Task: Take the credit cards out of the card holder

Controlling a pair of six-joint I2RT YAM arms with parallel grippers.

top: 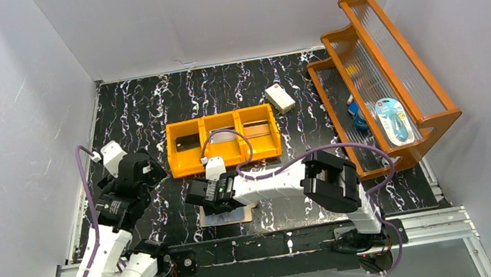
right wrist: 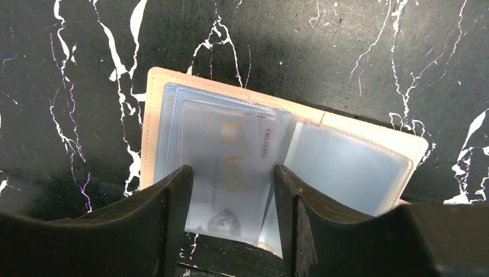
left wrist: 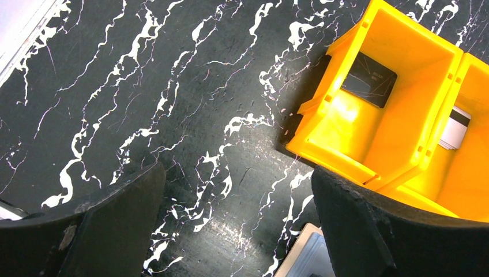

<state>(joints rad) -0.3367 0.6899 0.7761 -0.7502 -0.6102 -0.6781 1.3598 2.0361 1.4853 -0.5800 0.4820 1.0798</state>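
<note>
The card holder (right wrist: 352, 158) lies open on the black marbled table, peach rim outside, pale blue pockets up. A pale credit card (right wrist: 228, 167) with gold lettering lies inside its left pocket. My right gripper (right wrist: 232, 173) is open, one finger close on each side of that card; I cannot tell if they touch it. From above, the right gripper (top: 209, 196) hides most of the card holder (top: 233, 217). My left gripper (left wrist: 236, 179) is open over bare table beside the bin. A black card (left wrist: 369, 79) and a pale card (left wrist: 455, 128) lie in the bin.
The orange three-compartment bin (top: 182, 169) stands just beyond the card holder, a card in each compartment. A white box (top: 280, 97) lies farther back. An orange slatted rack (top: 395, 38) with small items fills the right side. White walls enclose the table.
</note>
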